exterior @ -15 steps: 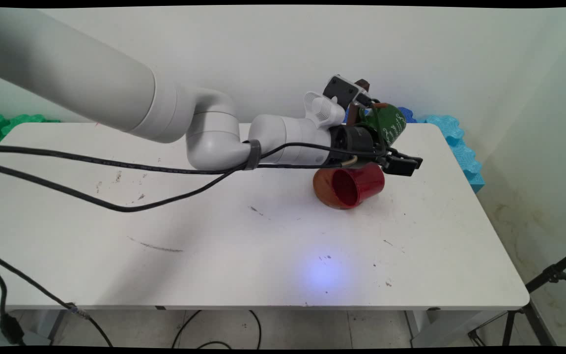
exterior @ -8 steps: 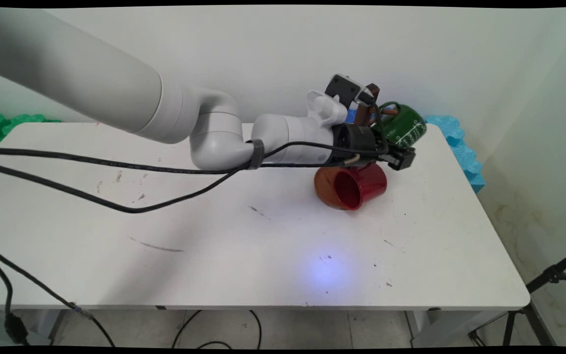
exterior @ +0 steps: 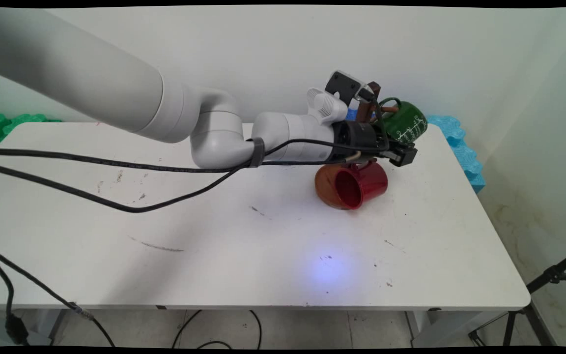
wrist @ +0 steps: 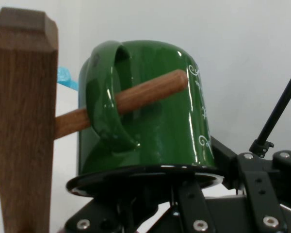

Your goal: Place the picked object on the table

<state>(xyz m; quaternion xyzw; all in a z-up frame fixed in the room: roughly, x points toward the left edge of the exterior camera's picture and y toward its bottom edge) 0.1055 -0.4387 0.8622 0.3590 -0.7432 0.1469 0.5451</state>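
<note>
Green mug point(wrist: 150, 111) sits in my pincer point(exterior: 401, 152), gripped at the rim, its handle threaded on a wooden peg point(wrist: 131, 99) near the surface's far right corner; red mug point(exterior: 354, 183) hangs beside.

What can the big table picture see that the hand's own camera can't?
Only the main view shows the red mug hanging by its handle above the white table, just in front of the hand, and the black cables hanging from the arm. Only the hand view shows that the green mug's handle is threaded onto a wooden peg sticking out of a wooden post. Both show the green mug, the post and the blue foam behind them.
</note>
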